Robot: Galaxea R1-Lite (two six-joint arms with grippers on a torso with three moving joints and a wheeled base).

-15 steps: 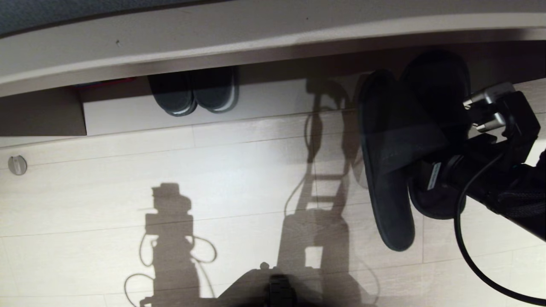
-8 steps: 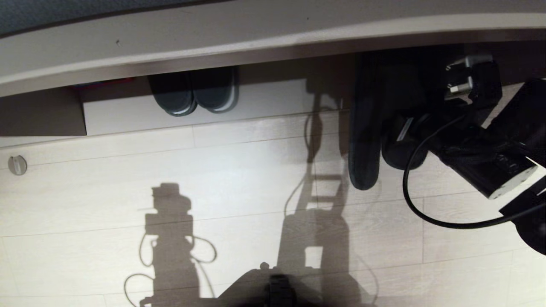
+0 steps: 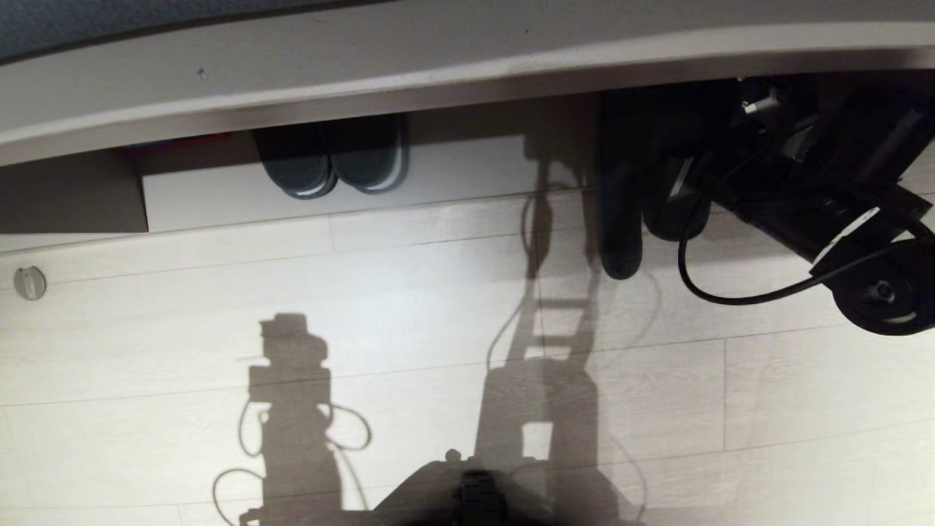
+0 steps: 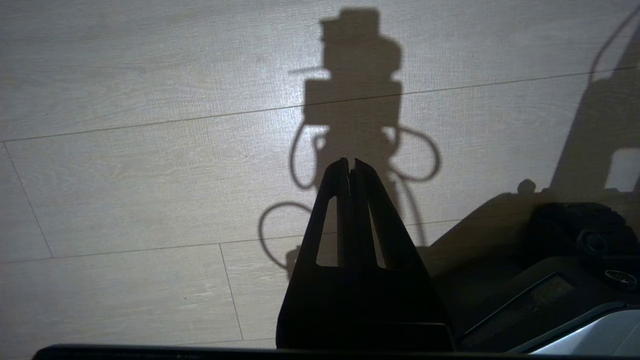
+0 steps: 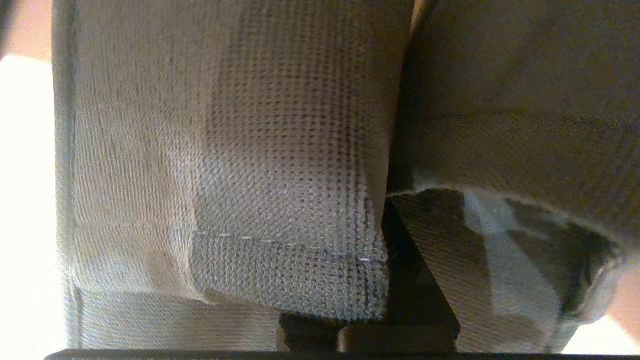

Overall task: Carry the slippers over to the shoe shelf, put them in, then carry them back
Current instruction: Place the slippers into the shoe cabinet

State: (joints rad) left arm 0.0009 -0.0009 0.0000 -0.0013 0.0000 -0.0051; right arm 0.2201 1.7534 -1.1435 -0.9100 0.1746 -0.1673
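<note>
The grey-blue slippers (image 3: pixel 619 219) hang side by side in my right gripper (image 3: pixel 661 172), which is shut on them. Their toes are in the shadow under the shoe shelf's top board (image 3: pixel 438 66); their heels stick out over the floor. In the right wrist view the slippers' woven fabric (image 5: pixel 280 175) fills the frame, with one dark finger (image 5: pixel 420 295) wedged between the two. My left gripper (image 4: pixel 350 162) is shut and empty above the pale plank floor.
A dark grey pair with white sole edges (image 3: pixel 332 161) sits in the shelf to the left. A brown panel (image 3: pixel 73 193) closes the far left. A round metal floor stop (image 3: pixel 29 283) and my base (image 3: pixel 478 497) are on the floor.
My right arm has swung away from me toward the shelf, taking the slippers from over the open floor to partly under the top board. The left arm has stayed still.
</note>
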